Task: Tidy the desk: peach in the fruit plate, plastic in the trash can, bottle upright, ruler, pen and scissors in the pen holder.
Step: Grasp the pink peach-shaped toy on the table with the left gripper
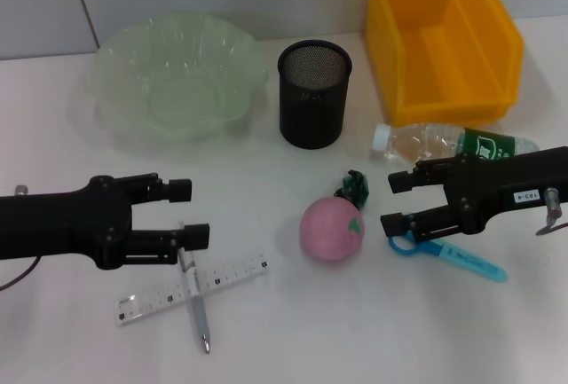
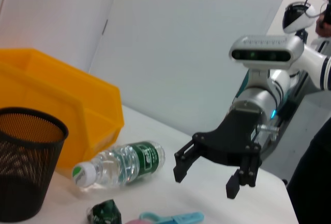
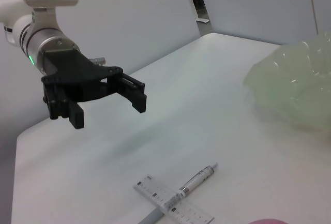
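Peach [image 1: 332, 228]: pink, mid-desk [image 1: 266, 331]. Bottle [image 1: 453, 143]: laid flat beside yellow trash can [image 1: 441, 34]. Pen [image 1: 193, 293]: crossed over ruler [image 1: 191, 288]. Scissors [image 1: 453, 254]: capped, right of peach.

Glossy yellow plastic trash can [image 1: 444, 34]; black metal mesh pen holder [image 1: 313, 93]; translucent fruit plate [image 1: 177, 78].

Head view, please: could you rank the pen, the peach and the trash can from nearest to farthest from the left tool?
From the open left tool:
1. Pen, just beneath its fingertips, crossing the ruler.
2. Peach, mid-desk toward the right arm.
3. Trash can, at the far right back.
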